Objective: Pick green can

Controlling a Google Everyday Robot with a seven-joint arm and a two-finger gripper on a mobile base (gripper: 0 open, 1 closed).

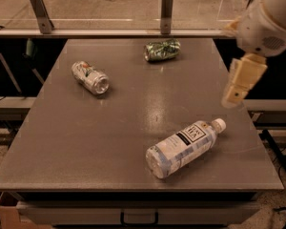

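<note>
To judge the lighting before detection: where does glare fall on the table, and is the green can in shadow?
Camera view: pale sheen on the table centre; the green can, near the far edge, dim but distinct; the gripper, above the right edge, brightly lit.

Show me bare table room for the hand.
Widest: left front of the table, between silver can and bottle. The middle, between green can and bottle, is bare too. Tightest at the right edge, where the hand hangs near the bottle's cap.
</note>
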